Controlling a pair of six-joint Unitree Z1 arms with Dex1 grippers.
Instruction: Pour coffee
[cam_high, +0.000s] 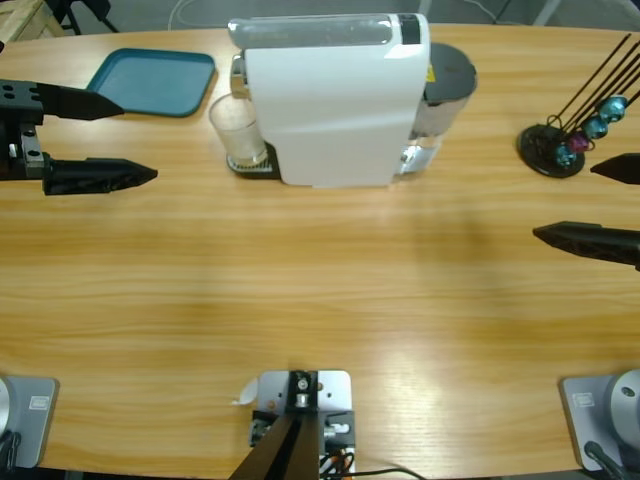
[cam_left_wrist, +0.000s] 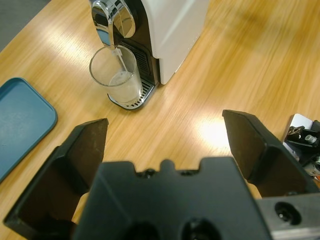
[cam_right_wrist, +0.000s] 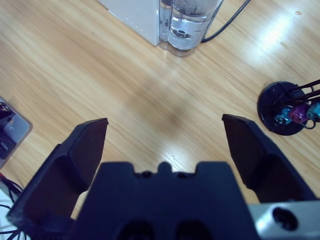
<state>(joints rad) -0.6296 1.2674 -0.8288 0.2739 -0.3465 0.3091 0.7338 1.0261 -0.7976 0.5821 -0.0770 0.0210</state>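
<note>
Here my left gripper (cam_high: 135, 140) hovers at the table's left edge, jaws spread wide and empty, pointing toward the glass (cam_left_wrist: 116, 75) under the coffee machine (cam_high: 335, 100) spout. A thin stream of coffee (cam_left_wrist: 123, 80) is falling into it. My right gripper (cam_high: 570, 203) hangs wide open over bare wood.

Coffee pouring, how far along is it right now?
Done: a clear glass stands on the drip tray under the spout of the white coffee machine, with a thin stream running into it and a little pale liquid at its bottom. In hand: nothing; the left hand and right hand are open, apart from everything. Left: filling the glass.
</note>
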